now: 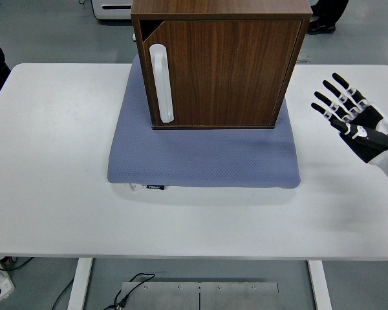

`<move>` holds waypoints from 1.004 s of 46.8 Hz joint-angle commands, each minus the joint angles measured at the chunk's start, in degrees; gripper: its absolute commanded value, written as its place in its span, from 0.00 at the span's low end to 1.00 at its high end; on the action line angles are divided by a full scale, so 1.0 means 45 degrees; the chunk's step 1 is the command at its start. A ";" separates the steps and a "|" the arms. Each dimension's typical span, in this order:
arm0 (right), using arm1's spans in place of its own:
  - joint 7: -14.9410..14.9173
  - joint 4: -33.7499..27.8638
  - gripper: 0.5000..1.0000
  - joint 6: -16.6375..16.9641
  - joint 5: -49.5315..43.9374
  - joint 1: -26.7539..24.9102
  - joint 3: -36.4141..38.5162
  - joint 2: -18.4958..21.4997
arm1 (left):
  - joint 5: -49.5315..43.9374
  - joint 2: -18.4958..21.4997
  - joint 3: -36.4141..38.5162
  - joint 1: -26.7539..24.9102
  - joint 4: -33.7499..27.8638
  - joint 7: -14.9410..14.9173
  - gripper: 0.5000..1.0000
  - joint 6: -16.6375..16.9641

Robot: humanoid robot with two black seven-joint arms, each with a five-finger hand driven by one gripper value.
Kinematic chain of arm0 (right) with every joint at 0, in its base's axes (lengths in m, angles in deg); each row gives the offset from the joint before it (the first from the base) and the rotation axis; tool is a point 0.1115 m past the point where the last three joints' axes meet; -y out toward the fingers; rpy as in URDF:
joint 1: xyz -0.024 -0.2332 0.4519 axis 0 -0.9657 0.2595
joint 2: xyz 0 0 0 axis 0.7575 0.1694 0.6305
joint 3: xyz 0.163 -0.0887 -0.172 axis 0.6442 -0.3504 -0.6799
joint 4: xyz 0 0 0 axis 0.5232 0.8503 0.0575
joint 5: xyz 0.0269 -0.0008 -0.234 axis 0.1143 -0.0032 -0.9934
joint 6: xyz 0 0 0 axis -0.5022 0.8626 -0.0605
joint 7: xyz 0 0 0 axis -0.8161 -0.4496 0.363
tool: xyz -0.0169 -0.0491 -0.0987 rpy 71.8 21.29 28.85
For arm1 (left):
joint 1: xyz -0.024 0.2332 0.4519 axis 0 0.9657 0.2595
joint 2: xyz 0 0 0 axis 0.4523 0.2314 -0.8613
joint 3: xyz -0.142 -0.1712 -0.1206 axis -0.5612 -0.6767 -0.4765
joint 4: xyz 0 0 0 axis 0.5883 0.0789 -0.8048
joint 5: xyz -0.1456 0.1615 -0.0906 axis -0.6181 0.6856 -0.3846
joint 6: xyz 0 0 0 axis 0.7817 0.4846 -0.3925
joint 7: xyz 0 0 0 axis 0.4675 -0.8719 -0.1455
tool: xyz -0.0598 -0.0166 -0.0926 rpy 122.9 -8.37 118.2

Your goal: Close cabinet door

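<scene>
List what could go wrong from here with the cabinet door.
The door shows a dark gap at its top left corner, so it may not be fully shut and could swing open. The cabinet sits on a soft mat, so another push by the open right hand might shift it.

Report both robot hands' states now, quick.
Left robot hand: not in view.
Right robot hand: open, fingers spread, holding nothing, off to the right of the cabinet.
</scene>
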 commanded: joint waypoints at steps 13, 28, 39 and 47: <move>-0.0009 -0.2109 1.00 -0.2022 0.1027 0.1341 0.0422 0.0845 | -0.0008 0.0000 -0.0001 -0.0001 0.0000 -0.0004 1.00 -0.0002; -0.0029 -0.3653 1.00 -0.3663 0.1066 0.2533 0.0442 0.2369 | 0.0012 0.0000 0.0018 -0.0001 0.0000 -0.0004 1.00 -0.0002; -0.0029 -0.4513 1.00 -0.4171 0.1710 0.3042 0.0442 0.2936 | 0.0012 0.0000 -0.0001 -0.0001 0.0000 -0.0004 1.00 -0.0002; -0.0029 -0.4845 1.00 -0.4250 0.1964 0.3217 0.0461 0.3346 | -0.0008 0.0000 -0.0001 -0.0001 0.0000 0.0016 1.00 -0.0002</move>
